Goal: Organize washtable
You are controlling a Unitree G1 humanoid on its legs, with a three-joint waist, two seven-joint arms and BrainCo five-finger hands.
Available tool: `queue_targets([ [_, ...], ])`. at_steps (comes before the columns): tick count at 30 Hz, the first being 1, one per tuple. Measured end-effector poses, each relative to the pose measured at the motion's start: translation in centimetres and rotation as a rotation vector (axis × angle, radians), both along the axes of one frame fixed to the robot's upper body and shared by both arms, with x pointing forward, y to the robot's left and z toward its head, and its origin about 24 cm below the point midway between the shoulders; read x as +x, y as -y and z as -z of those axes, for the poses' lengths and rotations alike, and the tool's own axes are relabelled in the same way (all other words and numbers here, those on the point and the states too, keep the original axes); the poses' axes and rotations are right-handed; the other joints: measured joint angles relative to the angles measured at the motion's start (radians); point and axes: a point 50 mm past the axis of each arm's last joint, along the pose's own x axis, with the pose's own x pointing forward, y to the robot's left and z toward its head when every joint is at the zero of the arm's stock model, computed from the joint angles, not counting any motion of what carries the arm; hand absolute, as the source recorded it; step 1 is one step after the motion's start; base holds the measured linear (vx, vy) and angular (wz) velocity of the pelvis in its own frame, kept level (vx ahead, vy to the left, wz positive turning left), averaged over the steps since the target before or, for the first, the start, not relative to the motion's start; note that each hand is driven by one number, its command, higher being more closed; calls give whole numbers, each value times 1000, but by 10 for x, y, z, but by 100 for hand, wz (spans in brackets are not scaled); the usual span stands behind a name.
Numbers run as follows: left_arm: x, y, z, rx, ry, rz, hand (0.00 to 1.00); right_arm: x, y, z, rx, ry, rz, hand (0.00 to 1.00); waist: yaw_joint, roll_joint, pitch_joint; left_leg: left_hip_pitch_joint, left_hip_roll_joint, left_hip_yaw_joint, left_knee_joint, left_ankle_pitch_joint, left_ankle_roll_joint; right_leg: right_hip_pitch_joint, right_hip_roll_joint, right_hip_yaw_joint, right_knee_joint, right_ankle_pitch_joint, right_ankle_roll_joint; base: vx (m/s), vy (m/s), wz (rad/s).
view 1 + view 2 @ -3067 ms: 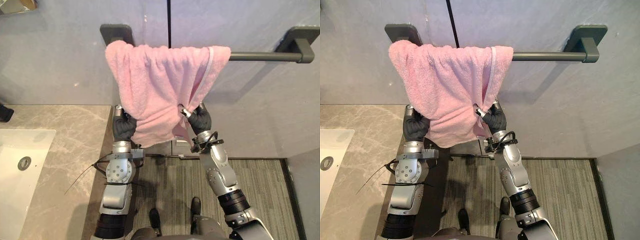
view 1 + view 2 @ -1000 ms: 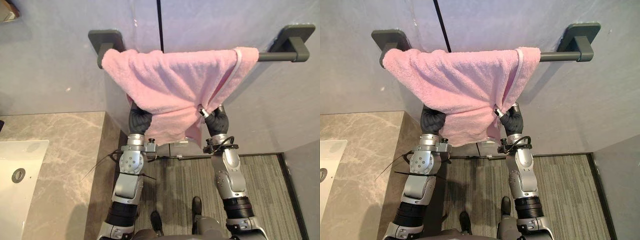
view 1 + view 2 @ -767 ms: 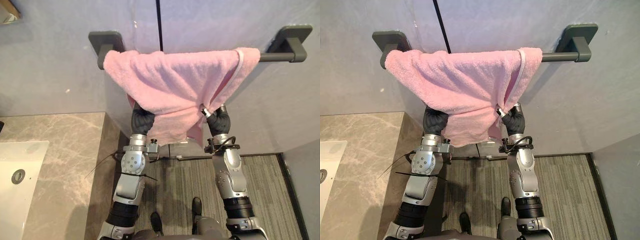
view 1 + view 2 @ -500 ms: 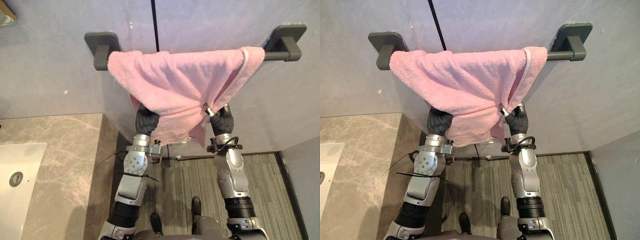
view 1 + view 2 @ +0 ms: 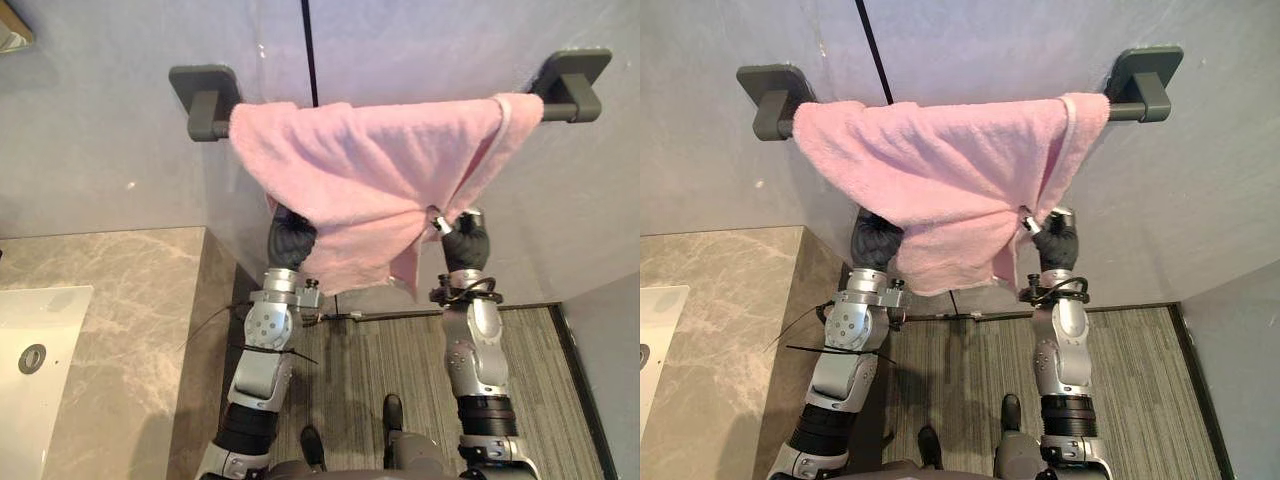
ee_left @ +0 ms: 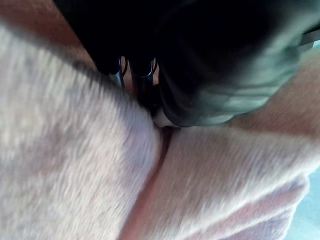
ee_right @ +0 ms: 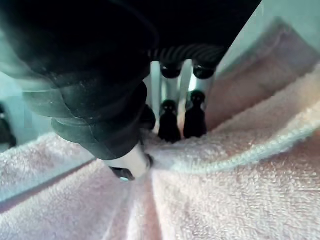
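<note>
The pink towel [image 5: 370,170] hangs over the wall rail [image 5: 562,104], its long axis along the rail, above both robot hands. I read the left robot hand [image 5: 292,240] and the right robot hand [image 5: 463,240] as each pinching one side of the towel, equally near. The sink [image 5: 60,330] sits in the worktop [image 5: 140,330], well apart to the left.
</note>
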Motion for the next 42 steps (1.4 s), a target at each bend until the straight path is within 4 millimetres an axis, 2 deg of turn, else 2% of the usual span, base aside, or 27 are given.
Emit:
queue_targets([
  [2,-1,-10,-5,-14,30,-46,0,-6,15,9,-3,-38,64,0,1,0,0,4,1,-1,0,-1,-1,5,1,-1,0,0,0,0,0,0],
  [9,-7,-18,8,25,-16,-98,0,-18,30,24,-14,-98,116,0,1,-1,-1,4,3,0,2,-1,-1,7,3,0,-2,0,0,0,0,0],
  [17,-13,-31,28,80,-92,-150,0,-33,36,44,-21,-176,126,0,1,-1,-13,4,3,2,2,-1,-1,10,3,3,-11,6,9,0,0,0],
  [26,-16,-40,46,93,-174,-179,0,-42,37,56,-25,-219,116,0,6,-13,-23,6,2,13,3,-1,-1,11,2,17,-18,10,14,0,0,-2],
  [33,-28,-45,68,118,-269,-186,0,-57,40,84,-28,-342,95,0,6,-14,-33,3,2,13,3,-1,-1,11,2,17,-23,11,15,0,0,0],
  [36,-38,-47,88,163,-354,-178,0,-73,43,106,-21,-447,99,0,20,-14,-62,4,3,13,3,-1,-1,16,-3,16,-29,11,16,0,0,0],
  [39,-49,-49,114,191,-472,-153,0,-88,43,130,-23,-562,88,0,27,-25,-71,4,1,12,31,-3,-4,30,-5,18,-29,11,16,-22,-26,3],
  [41,-66,-51,141,232,-600,-134,0,-104,42,149,-28,-661,70,0,33,-25,-79,0,7,13,59,-27,-3,38,-5,22,-29,11,16,-49,-27,-4],
  [42,-70,-51,148,244,-637,-125,0,-109,43,154,-26,-688,67,0,33,-26,-79,1,8,13,66,-31,-3,43,-6,22,-29,11,16,-85,-21,-1],
])
